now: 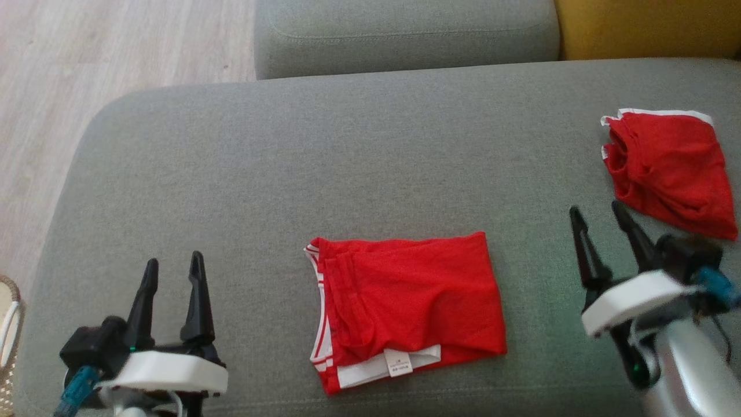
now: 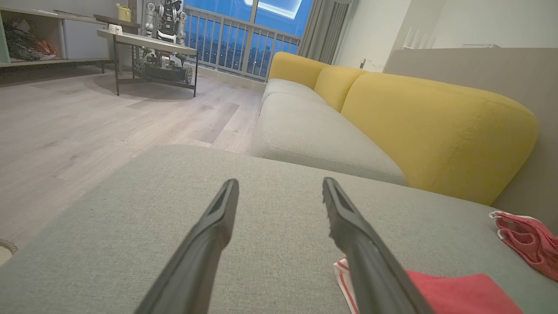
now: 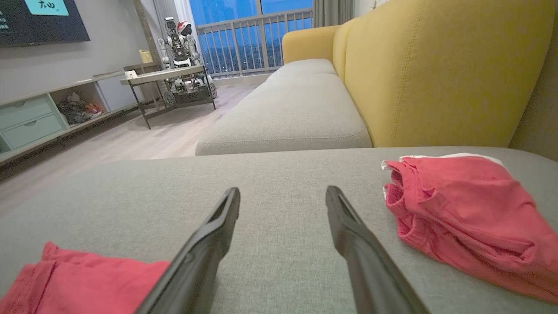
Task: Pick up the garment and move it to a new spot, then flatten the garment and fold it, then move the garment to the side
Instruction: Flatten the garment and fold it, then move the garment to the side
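A red garment (image 1: 411,301) with white trim and a label lies folded flat on the grey couch seat (image 1: 347,162), near its front edge. The left wrist view catches its corner (image 2: 457,292); in the right wrist view it sits at the lower left (image 3: 87,283). My left gripper (image 1: 173,260) hovers open to its left, fingers apart over bare fabric (image 2: 280,183). My right gripper (image 1: 595,207) is open to its right (image 3: 283,192), holding nothing. A second red garment (image 1: 671,168) (image 3: 462,213) lies bunched at the seat's right end, just beyond the right fingers.
A yellow backrest (image 1: 648,29) borders the far right, and another grey cushion (image 1: 405,35) lies beyond the seat. Wood floor (image 1: 87,69) drops off at the left, with a woven basket (image 1: 8,324) at the lower left. A side table (image 2: 148,41) stands across the room.
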